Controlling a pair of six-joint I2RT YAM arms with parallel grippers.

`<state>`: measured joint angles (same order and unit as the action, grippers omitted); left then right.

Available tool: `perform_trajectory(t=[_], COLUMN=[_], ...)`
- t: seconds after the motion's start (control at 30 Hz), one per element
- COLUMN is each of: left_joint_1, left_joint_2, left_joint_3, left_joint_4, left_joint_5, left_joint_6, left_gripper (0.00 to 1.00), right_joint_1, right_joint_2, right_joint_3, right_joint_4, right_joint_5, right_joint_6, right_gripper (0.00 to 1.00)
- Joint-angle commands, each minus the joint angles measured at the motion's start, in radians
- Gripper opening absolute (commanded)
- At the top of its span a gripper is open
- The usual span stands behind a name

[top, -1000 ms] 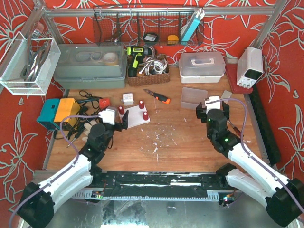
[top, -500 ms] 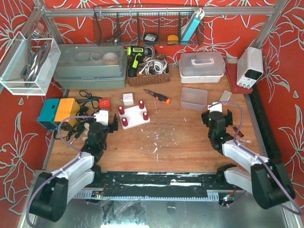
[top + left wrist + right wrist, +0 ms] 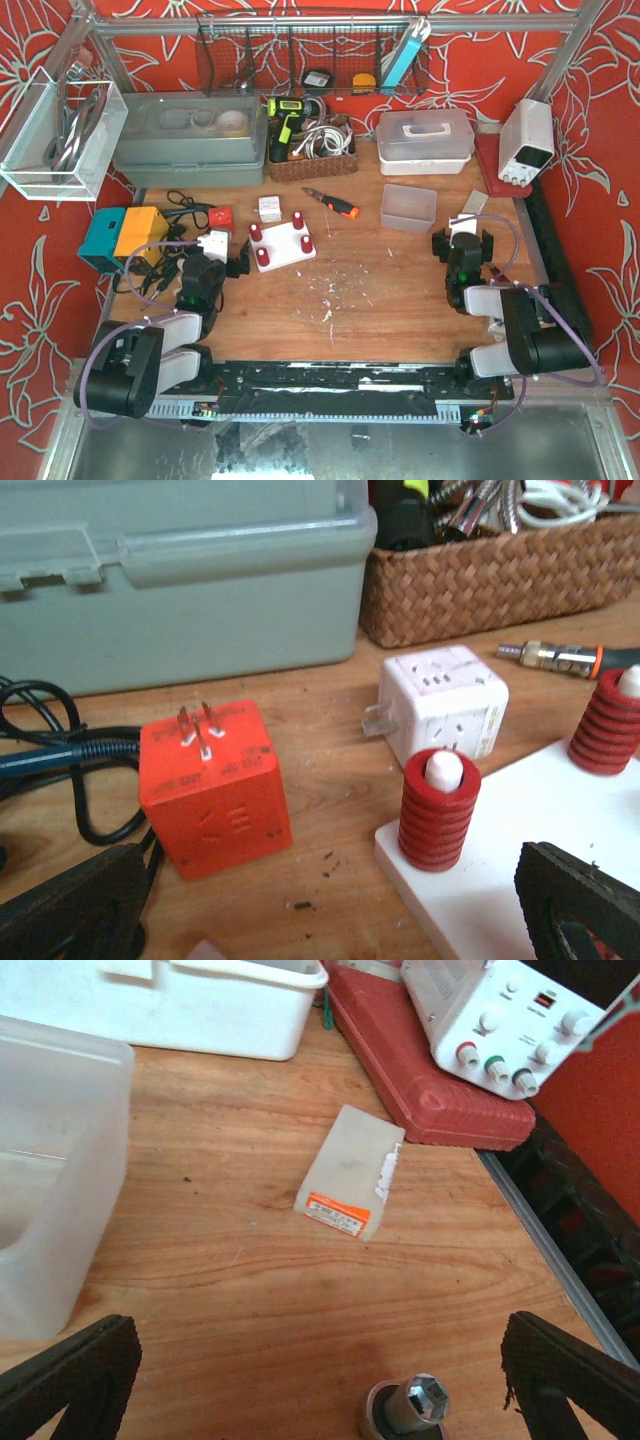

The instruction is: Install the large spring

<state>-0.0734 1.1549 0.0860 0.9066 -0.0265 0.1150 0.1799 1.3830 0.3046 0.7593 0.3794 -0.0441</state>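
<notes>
A white plate near the table's middle left carries several large red springs, each on a white peg. In the left wrist view the nearest spring stands upright on the plate's corner, with another behind it. My left gripper is open and empty, just left of the plate, with its fingertips low over the wood. My right gripper is open and empty at the right side. A steel socket stands on the wood between its fingertips.
An orange plug cube and a white adapter cube sit ahead of the left gripper, with a grey box and wicker basket behind. Near the right gripper are a clear tub, a small carton and a red case.
Both arms have folded back toward their bases. The left gripper drew left, away from the plate. The right gripper moved right, toward the table's edge.
</notes>
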Motion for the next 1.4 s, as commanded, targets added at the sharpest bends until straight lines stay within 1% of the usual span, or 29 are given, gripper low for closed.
perform_trajectory(t=[0.0, 0.03, 0.1, 0.17, 0.2, 0.37, 0.43, 0.5, 0.57, 0.63, 0.73, 0.8, 0.87, 1.37], left_joint_1=[0.018, 0.020, 0.022, 0.023, 0.023, 0.024, 0.024, 0.036, 0.041, 0.041, 0.041, 0.041, 0.041, 0.038], left_joint_2=[0.012, 0.016, 0.022, 0.032, 0.036, 0.047, 0.078, 0.174, 0.260, 0.244, 0.260, 0.249, 0.258, 0.252], left_joint_3=[0.013, 0.015, 0.031, 0.047, 0.051, 0.037, 0.023, -0.002, -0.004, 0.009, 0.003, 0.020, 0.016, 0.020], left_joint_4=[0.116, 0.122, 0.093, 0.071, 0.067, 0.122, 0.198, 0.332, 0.409, 0.348, 0.389, 0.339, 0.358, 0.344], left_joint_5=[0.062, 0.080, 0.101, 0.132, 0.145, 0.145, 0.127, 0.082, 0.100, 0.116, 0.110, 0.098, 0.093, 0.089], left_joint_6=[-0.025, -0.041, -0.076, -0.078, -0.074, -0.079, -0.052, -0.088, -0.087, -0.077, -0.083, -0.086, -0.090, -0.087], left_gripper=[0.99, 0.99, 0.99, 0.99, 0.99, 0.99, 0.99, 0.99, 0.99, 0.99, 0.99, 0.99, 0.99, 0.99], right_joint_1=[-0.023, -0.025, -0.027, -0.027, -0.027, -0.026, -0.027, -0.026, -0.026, -0.027, -0.026, -0.026, -0.026, -0.026], right_joint_2=[0.037, 0.022, 0.046, 0.023, 0.036, 0.031, 0.030, 0.027, 0.030, 0.029, 0.028, 0.030, 0.030, 0.028], right_joint_3=[-0.037, -0.025, -0.036, -0.026, -0.031, -0.031, -0.030, -0.028, -0.030, -0.029, -0.029, -0.028, -0.029, -0.028], right_joint_4=[0.162, 0.120, 0.176, 0.116, 0.145, 0.139, 0.135, 0.128, 0.135, 0.131, 0.130, 0.130, 0.131, 0.130], right_joint_5=[-0.043, -0.045, -0.046, -0.046, -0.044, -0.044, -0.046, -0.045, -0.044, -0.044, -0.045, -0.046, -0.045, -0.045], right_joint_6=[0.031, 0.041, 0.035, 0.039, 0.036, 0.035, 0.037, 0.038, 0.036, 0.037, 0.036, 0.037, 0.037, 0.036], right_gripper=[0.99, 0.99, 0.99, 0.99, 0.99, 0.99, 0.99, 0.99, 0.99, 0.99, 0.99, 0.99, 0.99, 0.99])
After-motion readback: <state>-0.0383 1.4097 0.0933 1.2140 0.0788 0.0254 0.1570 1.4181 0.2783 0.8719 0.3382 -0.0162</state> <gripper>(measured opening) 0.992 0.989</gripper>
